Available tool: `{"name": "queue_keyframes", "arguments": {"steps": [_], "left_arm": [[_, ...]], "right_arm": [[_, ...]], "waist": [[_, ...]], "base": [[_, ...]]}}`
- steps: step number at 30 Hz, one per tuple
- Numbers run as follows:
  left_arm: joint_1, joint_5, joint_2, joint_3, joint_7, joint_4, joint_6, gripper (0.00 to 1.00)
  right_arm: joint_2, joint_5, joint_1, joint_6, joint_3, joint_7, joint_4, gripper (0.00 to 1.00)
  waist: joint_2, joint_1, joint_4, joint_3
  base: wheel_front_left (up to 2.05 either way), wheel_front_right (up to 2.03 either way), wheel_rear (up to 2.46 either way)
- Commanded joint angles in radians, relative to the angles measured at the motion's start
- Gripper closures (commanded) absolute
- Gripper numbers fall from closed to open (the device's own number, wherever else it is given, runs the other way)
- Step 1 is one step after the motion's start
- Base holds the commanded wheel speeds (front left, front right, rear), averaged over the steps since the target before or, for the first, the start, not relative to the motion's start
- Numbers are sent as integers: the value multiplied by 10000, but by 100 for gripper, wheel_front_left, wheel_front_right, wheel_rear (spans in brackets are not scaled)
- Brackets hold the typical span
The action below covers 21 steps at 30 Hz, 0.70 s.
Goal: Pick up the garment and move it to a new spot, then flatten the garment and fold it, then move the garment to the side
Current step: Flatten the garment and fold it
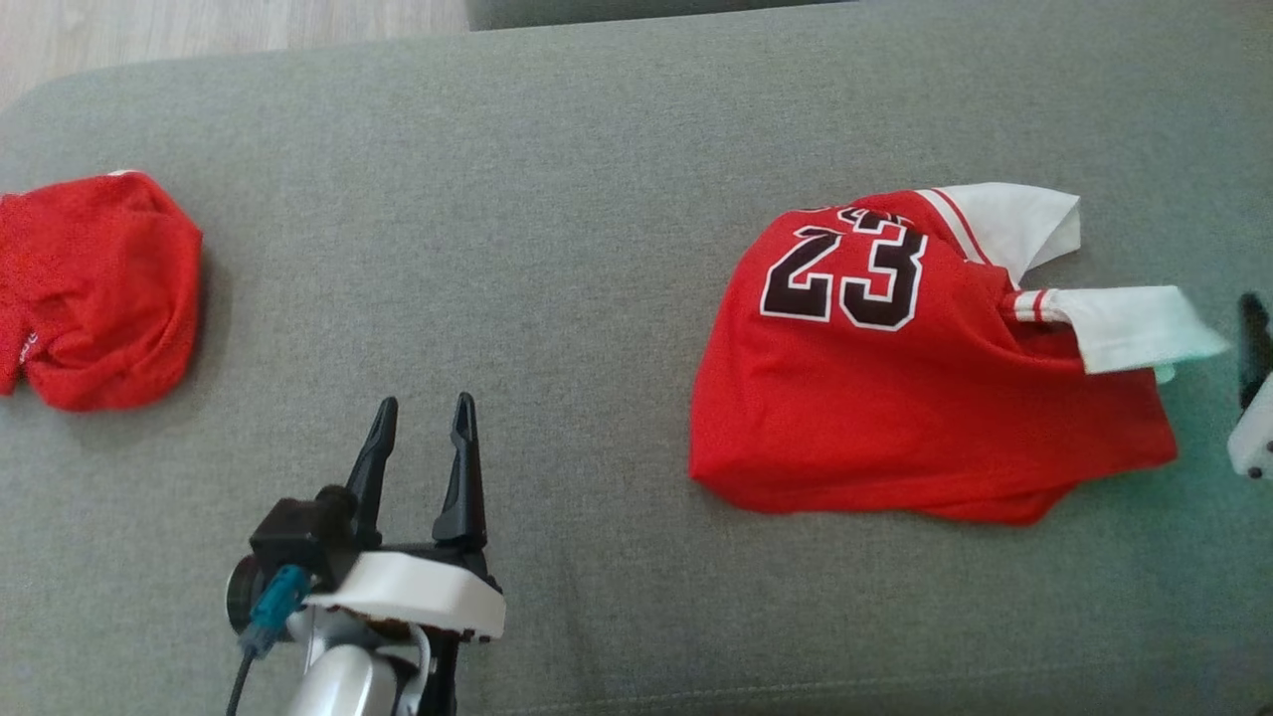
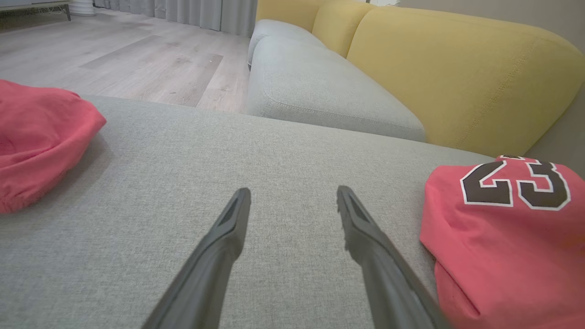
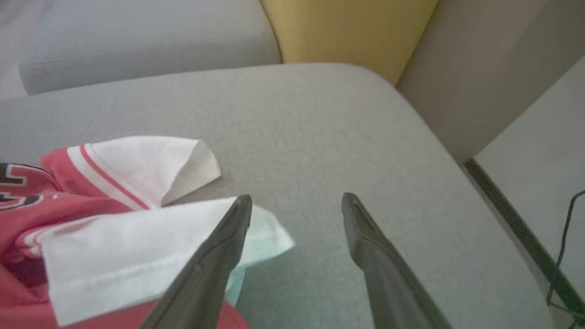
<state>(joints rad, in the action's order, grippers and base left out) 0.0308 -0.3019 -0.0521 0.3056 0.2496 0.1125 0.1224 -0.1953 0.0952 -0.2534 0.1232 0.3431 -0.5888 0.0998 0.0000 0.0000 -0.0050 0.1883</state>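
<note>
A broad grey fabric cushion [image 1: 557, 199] is the work surface. Pale wooden floor [image 1: 199, 30] shows beyond its rounded far-left corner, and in the left wrist view a grey sofa seat [image 2: 311, 87] with a yellow backrest [image 2: 457, 68] stands past its far edge. At the cushion's left side lies a bunched red cloth [image 1: 94, 288]. To its right is a wide bare stretch of fabric, and the left gripper [image 1: 425, 401] hangs over the near part of it with its fingers spread and nothing between them. The garment, a rumpled red jersey [image 1: 895, 398] numbered 23, lies right of centre, well apart from that gripper, with its white sleeve [image 1: 1144, 328] reaching rightward. The right gripper [image 3: 297, 198] is spread and empty, one finger over the sleeve's tip; whether it touches cannot be told. Bare cushion runs on to the rounded right edge, with a beige wall [image 3: 480, 59] beyond.
</note>
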Motion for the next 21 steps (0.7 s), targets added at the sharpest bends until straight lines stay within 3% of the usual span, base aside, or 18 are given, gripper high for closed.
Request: {"name": "queue_keyframes", "arguments": {"steps": [1, 6, 12, 21], "left_arm": [[236, 17, 18, -314, 122, -277, -35, 0], [202, 14, 18, -353, 122, -300, -16, 0], [162, 116, 18, -399, 122, -313, -59, 0], [357, 176, 18, -306, 122, -246, -114, 0]], "right_arm": [[-321, -38, -16, 75, -409, 420, -667, 0], [-533, 253, 729, 75, -1581, 894, -1556, 0], [-939, 607, 1483, 75, -3784, 732, -2780, 0], [-2248, 420, 451, 75, -6105, 584, -2046, 0]], "waist": [[0, 0, -19, -37], [0, 0, -107, -93], [0, 0, -333, -52], [0, 0, -327, 49]], "base": [[0, 0, 0], [0, 0, 0], [0, 0, 0], [0, 0, 0]]}}
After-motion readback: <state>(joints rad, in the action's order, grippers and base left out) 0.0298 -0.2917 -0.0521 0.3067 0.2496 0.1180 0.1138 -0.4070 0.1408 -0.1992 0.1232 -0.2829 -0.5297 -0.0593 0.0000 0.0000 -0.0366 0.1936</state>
